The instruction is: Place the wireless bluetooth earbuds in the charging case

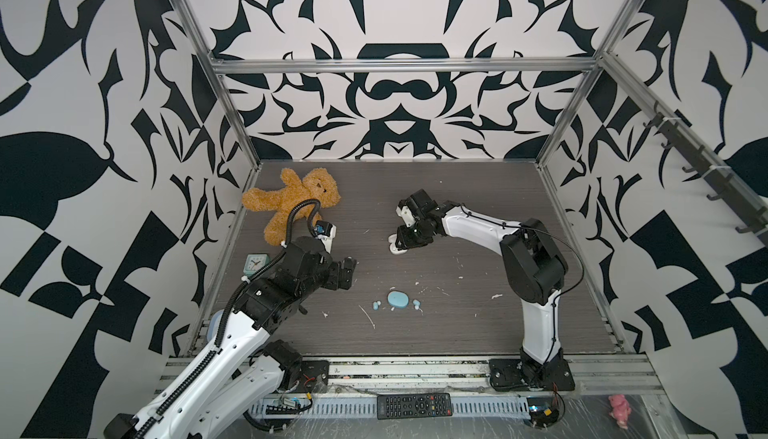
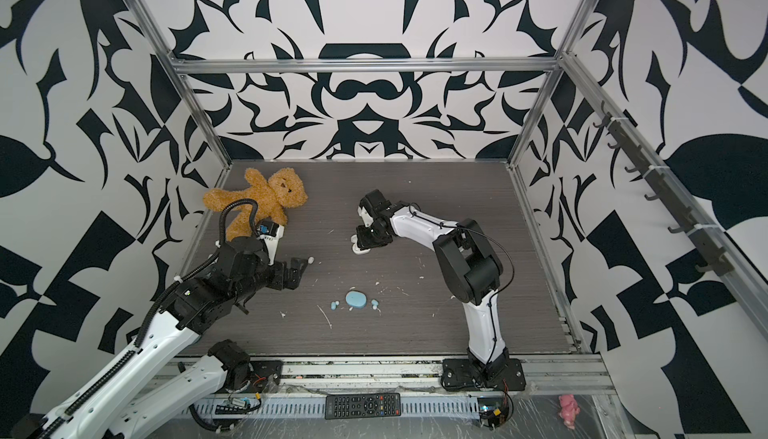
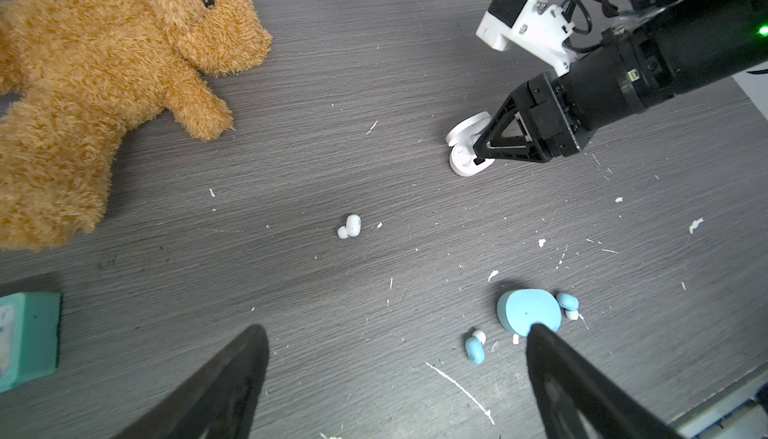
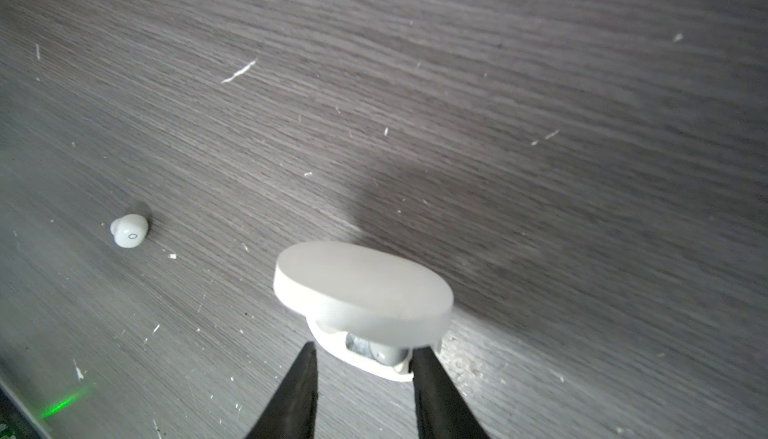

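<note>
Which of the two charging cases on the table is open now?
The white case at the right gripper: its lid stands raised above the base. The light blue case lies shut.

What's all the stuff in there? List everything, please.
teddy bear: 1, brown, far left of table
clock: 1, mint green, left edge
white case: 1, open, mid-table
white earbud: 1, loose, left of white case
blue case: 1, closed, near front
blue earbuds: 2, either side of blue case
remote: 1, black, front rail
pink toy: 1, front right, off table
table: 1, dark grey
left gripper: 1, black, open
right gripper: 1, black, astride white case
</note>
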